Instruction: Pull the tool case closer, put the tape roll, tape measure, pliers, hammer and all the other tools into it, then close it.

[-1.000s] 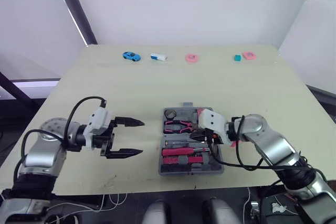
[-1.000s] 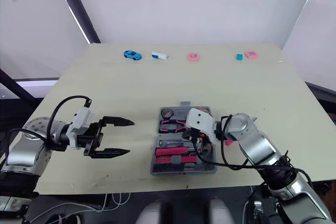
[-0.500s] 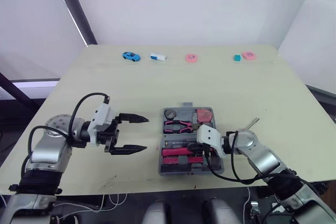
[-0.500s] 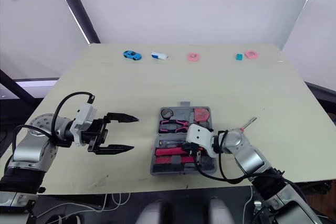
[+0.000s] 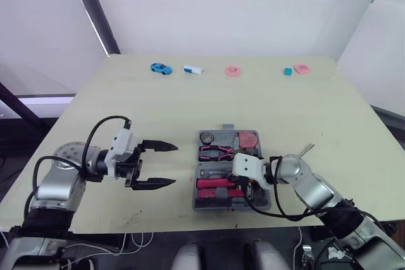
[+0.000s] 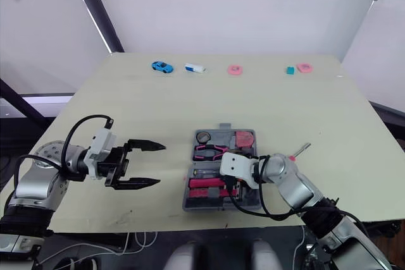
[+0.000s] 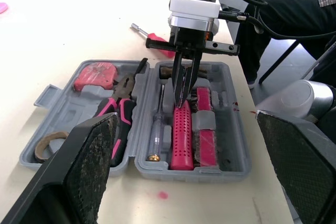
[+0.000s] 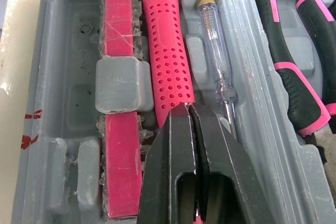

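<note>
Right gripper (image 5: 243, 186) is closed with nothing between the fingers, tips down in the lower half of the tool case (image 5: 197, 189). Left gripper (image 5: 167, 165) is wide open and empty, left of the case and apart from it.

Head view:
- **Task things:** the case lies open flat at lower centre, near the front edge of the worktop (image 5: 126, 105). Tape roll (image 5: 205, 136), tape measure (image 5: 247, 138) and pliers (image 5: 215, 152) sit in the upper half, hammer (image 5: 214, 183) in the lower. A screwdriver (image 5: 305, 150) lies outside, right of the case.
- **Risks:** closing now would leave the screwdriver out. Pulling the case further towards the front edge could tip it off.
- **Surface and room:** the worktop is pale yellow-green and matt. Along its far edge are a toy car (image 5: 161, 67), white-blue piece (image 5: 193, 69), pink ring (image 5: 233, 70), teal block (image 5: 287, 71) and second pink ring (image 5: 302, 68). Walls are white, with a dark slanted pole (image 5: 88, 11) at upper left.

Left wrist view:
- **Task things:** at centre frame the closed right fingers stand at the end of the hammer's pink handle. A tester screwdriver (image 7: 156, 129) lies on one side of it, a pink block (image 7: 205, 142) under a grey clip (image 7: 203, 121) on the other.
- **Risk:** an off-centre push could skid the tips off the handle or shove the case, as nothing braces it.
- **Room:** a person's dark trouser leg (image 7: 294, 14) shows at upper right, beyond the worktop.

Right wrist view:
- **Task things:** the fingers are pressed together at the handle's end. Cannot tell if the handle is fully seated.
- **Risk:** if it sits proud, the lid likely won't shut.
</note>
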